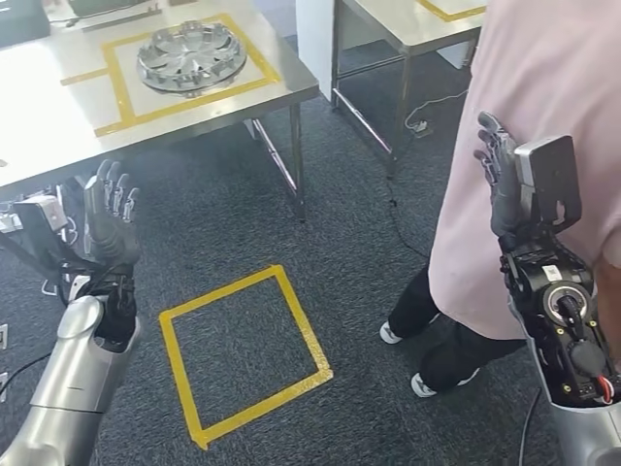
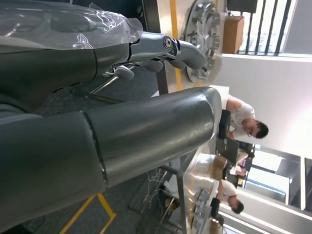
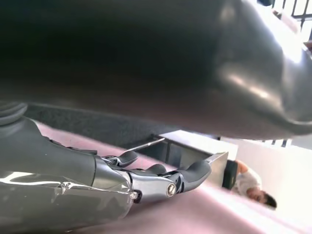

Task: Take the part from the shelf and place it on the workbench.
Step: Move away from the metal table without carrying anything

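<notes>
The part, a silver wheel cover point(image 1: 192, 55), already lies on the counter point(image 1: 44, 116) inside a yellow tape frame point(image 1: 117, 92), so placing looks done. My left hand point(image 1: 110, 218) and right hand point(image 1: 506, 184) are raised, fingers released, holding nothing. Grey carpet with a yellow tape square point(image 1: 242, 354); a person in pink point(image 1: 527, 87) stands just beside my right hand.

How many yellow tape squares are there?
3. One lies on the carpet, one frames the shiny wheel cover on the near table, and a corner of one shows on the far table; others may lie out of view.
</notes>
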